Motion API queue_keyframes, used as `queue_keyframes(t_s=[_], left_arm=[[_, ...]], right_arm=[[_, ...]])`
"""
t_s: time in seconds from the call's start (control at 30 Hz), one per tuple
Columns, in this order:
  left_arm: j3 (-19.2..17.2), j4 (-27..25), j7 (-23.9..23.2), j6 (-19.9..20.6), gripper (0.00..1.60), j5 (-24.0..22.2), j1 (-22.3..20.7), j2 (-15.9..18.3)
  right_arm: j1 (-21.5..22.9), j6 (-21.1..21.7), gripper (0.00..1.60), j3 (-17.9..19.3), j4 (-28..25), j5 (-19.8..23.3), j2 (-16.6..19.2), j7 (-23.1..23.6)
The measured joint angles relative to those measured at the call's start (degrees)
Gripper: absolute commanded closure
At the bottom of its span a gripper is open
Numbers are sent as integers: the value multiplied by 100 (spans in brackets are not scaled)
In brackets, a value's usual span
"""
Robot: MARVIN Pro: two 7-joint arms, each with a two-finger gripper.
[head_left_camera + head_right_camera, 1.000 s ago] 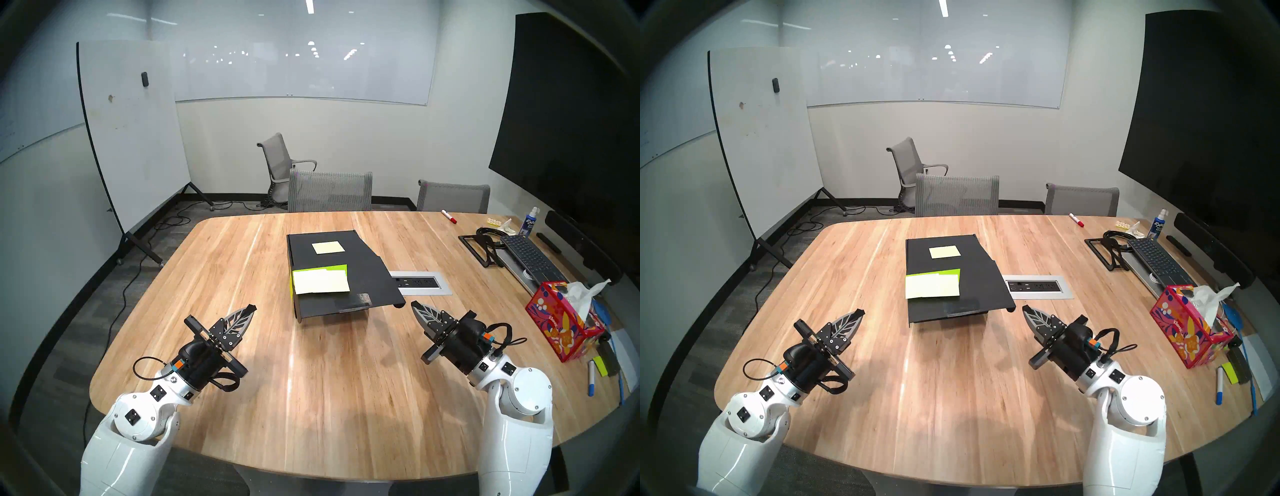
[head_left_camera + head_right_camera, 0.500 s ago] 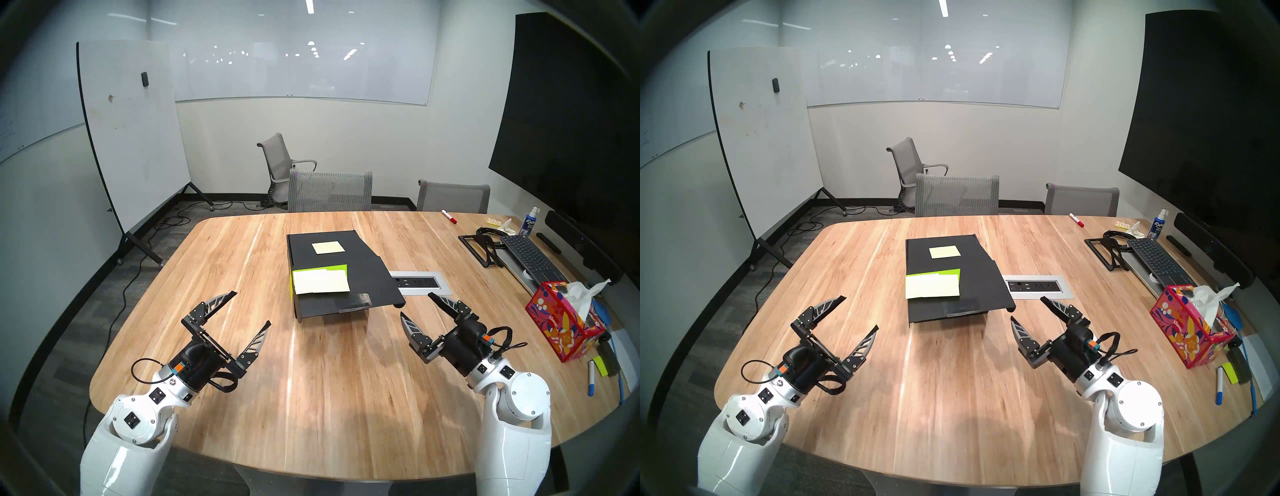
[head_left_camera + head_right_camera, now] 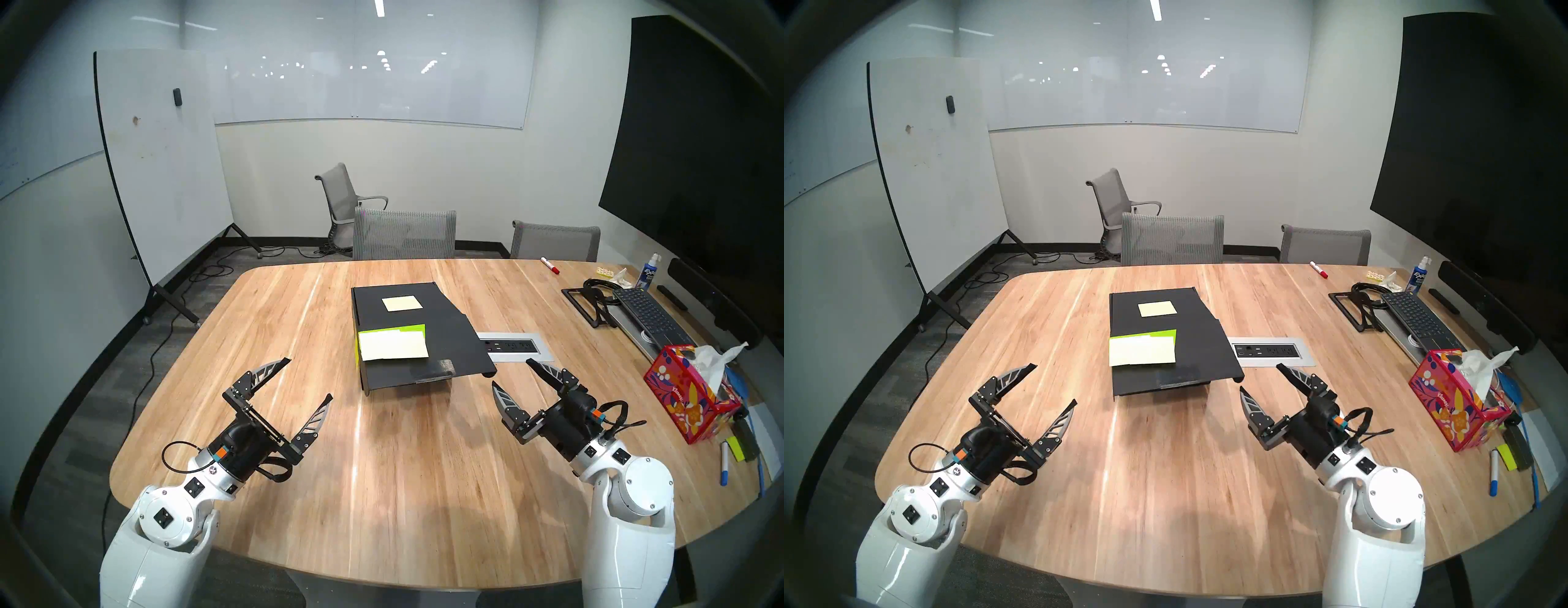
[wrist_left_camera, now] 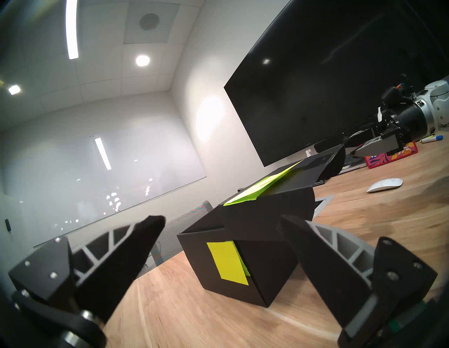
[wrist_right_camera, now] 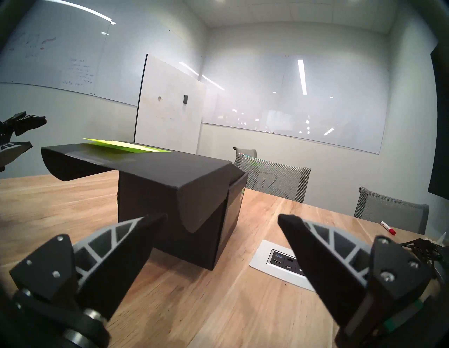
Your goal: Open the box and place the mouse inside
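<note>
Hovering over the table (image 3: 382, 467) on either side of the box (image 3: 407, 339) — left gripper (image 3: 309, 379) and right gripper (image 3: 511, 372) both spread wide, holding nothing. Box sitting mid-table, lid down, sticky notes (image 3: 392, 344) on top, front flap jutting toward the robot. Mouse (image 4: 384, 185) lying right of the box, seen only from the left wrist. Judging the lid comes first: catching that jutting flap edge from below, lifting slowly — bracing the box so it doesn't slide.

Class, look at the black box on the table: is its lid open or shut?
Shut: the lid of the black box lies flat over its top, sticky notes on it.
</note>
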Motion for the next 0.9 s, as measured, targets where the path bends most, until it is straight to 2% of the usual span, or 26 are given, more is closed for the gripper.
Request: queue_keyframes(t_s=[0.9], left_arm=[[-10,-4,2,0,0,-43,-13,-27]], right_arm=[[1,-13,0,-4,-6,-3,-6,-14]])
